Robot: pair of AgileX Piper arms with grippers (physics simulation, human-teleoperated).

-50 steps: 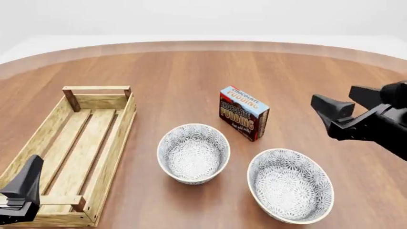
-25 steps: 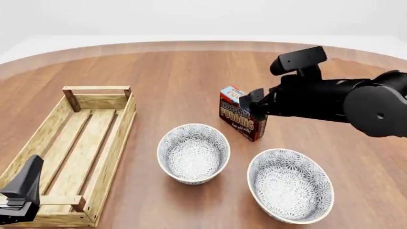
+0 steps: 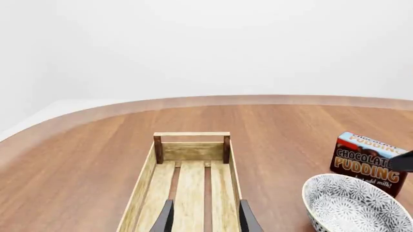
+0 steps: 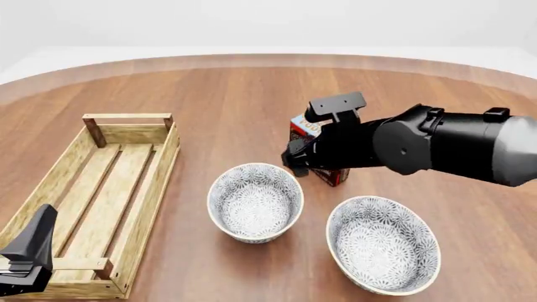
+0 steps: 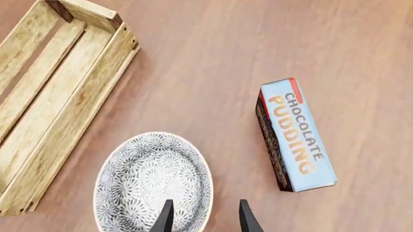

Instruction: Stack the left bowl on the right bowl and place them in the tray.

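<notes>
Right claw (image 5: pixel 201 217): fingers apart, above left bowl's (image 4: pixel 254 201) far rim.
Left claw (image 3: pixel 203 220): fingers apart, over tray (image 4: pixel 155 189).
Right bowl (image 4: pixel 383 244): at 4 o'clock of left bowl.
Tray: at 9 o'clock of left bowl.
Pudding box (image 5: pixel 295 136): behind bowls on table (image 4: pixel 243 94).

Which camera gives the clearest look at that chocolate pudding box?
The right wrist view: the pudding box shows whole, with its lettering readable. In the front view the right arm hides most of it; the left wrist view shows its front, partly hidden.

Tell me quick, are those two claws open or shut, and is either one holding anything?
Left gripper: open, holding nothing, hovering above the tray.
Right gripper: open, holding nothing, fingertips over the rim of the left bowl.
</notes>
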